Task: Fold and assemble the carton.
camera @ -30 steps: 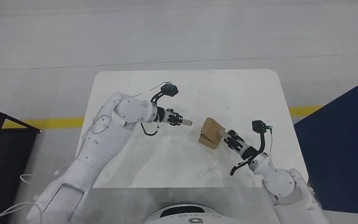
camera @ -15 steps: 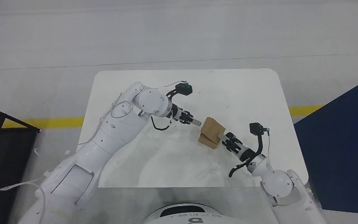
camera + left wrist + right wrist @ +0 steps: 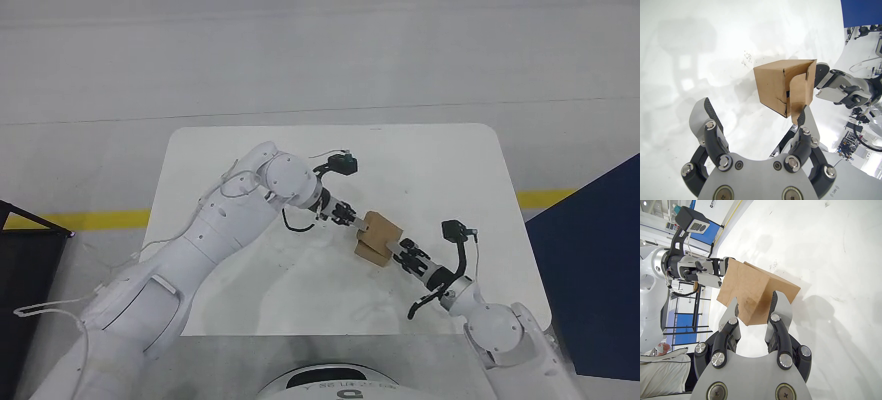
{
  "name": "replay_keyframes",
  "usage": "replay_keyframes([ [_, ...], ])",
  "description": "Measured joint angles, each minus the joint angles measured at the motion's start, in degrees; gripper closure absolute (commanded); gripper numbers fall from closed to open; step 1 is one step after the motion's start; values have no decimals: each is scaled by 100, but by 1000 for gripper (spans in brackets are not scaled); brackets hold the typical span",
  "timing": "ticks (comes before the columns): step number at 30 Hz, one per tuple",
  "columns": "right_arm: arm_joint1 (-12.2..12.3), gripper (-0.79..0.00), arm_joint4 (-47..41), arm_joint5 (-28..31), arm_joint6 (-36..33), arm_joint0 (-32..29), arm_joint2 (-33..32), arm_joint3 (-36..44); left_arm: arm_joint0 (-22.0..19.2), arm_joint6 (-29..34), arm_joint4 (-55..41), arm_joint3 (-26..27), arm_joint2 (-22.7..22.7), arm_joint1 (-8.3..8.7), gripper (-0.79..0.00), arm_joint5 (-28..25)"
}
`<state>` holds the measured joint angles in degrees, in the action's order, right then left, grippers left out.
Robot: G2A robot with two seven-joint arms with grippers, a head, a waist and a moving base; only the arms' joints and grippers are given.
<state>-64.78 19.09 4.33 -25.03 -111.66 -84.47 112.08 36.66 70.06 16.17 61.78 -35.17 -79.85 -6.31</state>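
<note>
While my left fingers [image 3: 698, 117] stand wide apart, one tip touching a loose flap, the brown cardboard carton [image 3: 770, 89] stands on the white table [image 3: 696, 56]. Its walls look squared, but this end is still unclosed. My right fingers [image 3: 781, 306] pinch its far flap.

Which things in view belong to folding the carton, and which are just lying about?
Part of the job:
carton, brown cardboard, partly folded
right gripper, shut on one end of the carton
left gripper, open, at a flap on the other end

Just about:
white table under the work
yellow floor line
blue panel beside the table
</note>
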Motion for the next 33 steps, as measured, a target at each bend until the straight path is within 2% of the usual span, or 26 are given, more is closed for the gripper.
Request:
replay_keyframes([
  [6,0,-363,5,-35,-13,70,66,1,-149,-44,-125,-320,107,-119,-785,-84],
  [13,-2,-360,-56,-92,33,136,82,-7,-101,-137,-202,-611,-107,-53,-785,-193],
  [21,-4,-360,-30,-181,22,221,158,-3,-21,-25,-52,-458,-166,7,-785,-100],
  [33,0,-360,55,-278,-22,266,258,72,-139,54,-17,-569,27,-118,-785,-97],
])
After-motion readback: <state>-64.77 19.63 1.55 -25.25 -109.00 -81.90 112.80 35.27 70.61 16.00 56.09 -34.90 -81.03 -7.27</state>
